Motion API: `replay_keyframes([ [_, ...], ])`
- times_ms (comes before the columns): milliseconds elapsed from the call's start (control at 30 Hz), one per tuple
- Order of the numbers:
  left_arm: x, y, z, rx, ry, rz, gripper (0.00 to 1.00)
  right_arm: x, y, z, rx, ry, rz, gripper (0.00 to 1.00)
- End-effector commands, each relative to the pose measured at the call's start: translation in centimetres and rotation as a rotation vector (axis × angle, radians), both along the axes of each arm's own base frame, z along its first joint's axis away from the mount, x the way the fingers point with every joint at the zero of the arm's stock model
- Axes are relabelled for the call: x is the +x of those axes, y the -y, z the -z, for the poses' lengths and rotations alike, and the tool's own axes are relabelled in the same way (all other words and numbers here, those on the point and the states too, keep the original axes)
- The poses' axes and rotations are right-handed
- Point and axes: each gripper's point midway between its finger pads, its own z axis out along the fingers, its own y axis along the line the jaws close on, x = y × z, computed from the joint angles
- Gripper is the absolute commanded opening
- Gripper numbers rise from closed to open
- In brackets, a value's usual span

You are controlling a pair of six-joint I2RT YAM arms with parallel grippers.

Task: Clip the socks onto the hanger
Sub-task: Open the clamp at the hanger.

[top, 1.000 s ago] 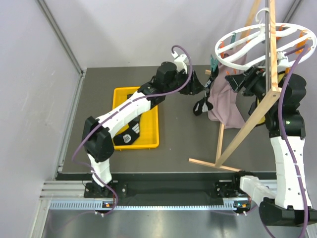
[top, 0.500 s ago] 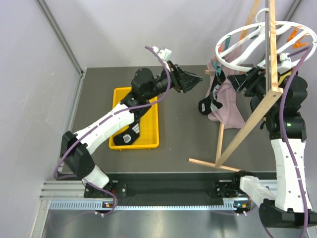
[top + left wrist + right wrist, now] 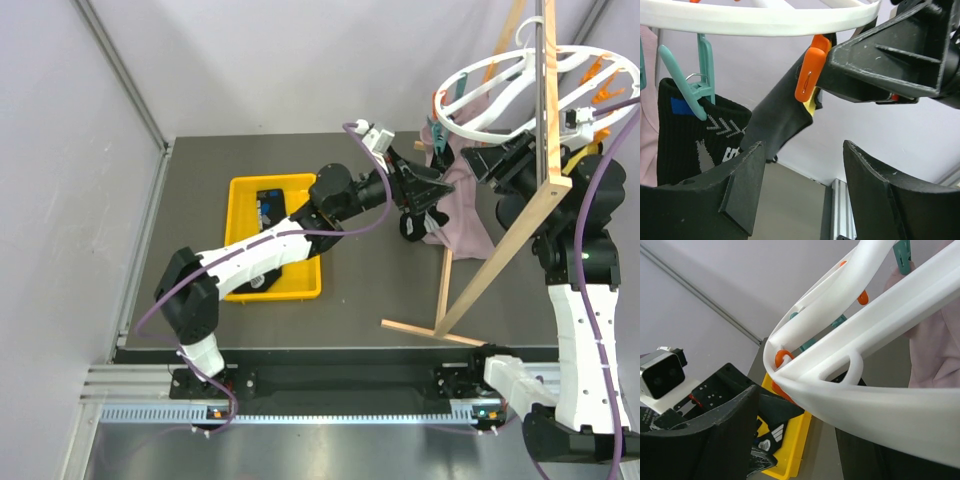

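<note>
The white hanger ring point(image 3: 500, 70) hangs on its wooden frame point(image 3: 500, 255). Two black socks point(image 3: 412, 218) hang from its near-left rim. In the left wrist view one sock point(image 3: 685, 145) hangs from a teal clip point(image 3: 690, 82), and the other sock point(image 3: 782, 117) from an orange clip point(image 3: 809, 70). My left gripper point(image 3: 440, 188) is open and empty just below the orange-clipped sock point(image 3: 801, 150). My right gripper point(image 3: 478, 160) is open under the ring, one finger beside the orange clip point(image 3: 890, 60). The ring's rim point(image 3: 880, 410) crosses above its jaws.
A pink-mauve garment point(image 3: 462, 215) hangs on the ring behind the socks. A yellow tray point(image 3: 312, 250) with dark items in it lies on the table's left half. The frame's wooden foot point(image 3: 430, 333) lies across the table near the front.
My left gripper was at the socks, then swung up and back to the left. It is now back at the socks under the ring. The ring has tilted a little.
</note>
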Motion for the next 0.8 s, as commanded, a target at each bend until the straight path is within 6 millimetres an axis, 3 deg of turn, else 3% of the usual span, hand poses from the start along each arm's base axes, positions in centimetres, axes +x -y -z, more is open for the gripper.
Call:
replay_keyframes([
  [0,-0.8,-0.2,-5.1,-0.127,0.143,-0.020,0.68,-0.3,-0.4,-1.3,0.017,0.047,-0.015,0.59],
  [267,-1.7,1.3,-5.6,-0.176,0.252,-0.029,0.68,-0.4,-0.6,-1.3,0.021,0.044,-0.026,0.58],
  [500,-0.3,3.1,-4.6,-0.176,0.252,-0.071,0.65,-0.6,-0.6,-1.4,0.019,0.049,-0.031,0.58],
  [767,1.1,4.2,-4.8,-0.180,0.237,-0.094,0.61,-0.8,-0.5,-1.7,0.006,0.057,-0.027,0.58],
])
